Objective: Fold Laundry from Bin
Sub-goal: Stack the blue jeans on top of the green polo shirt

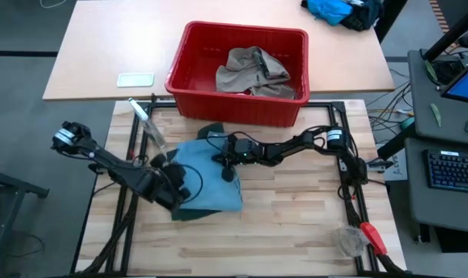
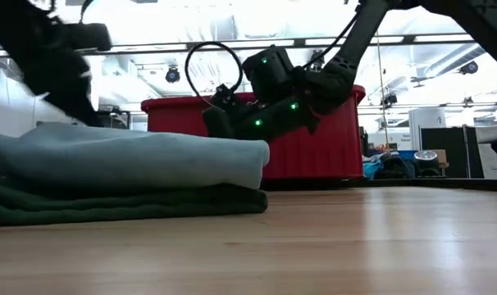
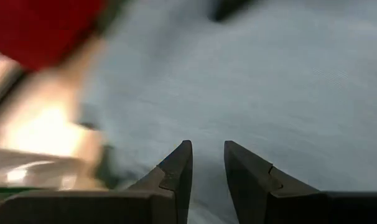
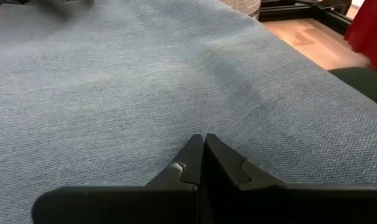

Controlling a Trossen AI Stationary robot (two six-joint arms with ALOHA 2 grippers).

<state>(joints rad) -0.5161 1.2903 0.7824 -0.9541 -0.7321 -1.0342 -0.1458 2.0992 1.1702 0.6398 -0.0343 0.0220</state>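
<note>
- The left end effector is moving above the denim, fingers slightly parted, nothing seen between them.
- The right end effector is held fully closed, arm stretched inward.

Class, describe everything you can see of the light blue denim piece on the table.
The light blue denim trousers lie folded flat on the wooden table, just in front of the red bin, stacked on a dark green garment. The woven cloth looks smooth, with a rounded fold edge. The shut right claw rests on top.

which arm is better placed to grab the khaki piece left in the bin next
Probably the right. Its gripper rests shut on the folded denim, nearer the red bin holding the khaki piece. The left gripper is moving above the fold's left part.
</note>
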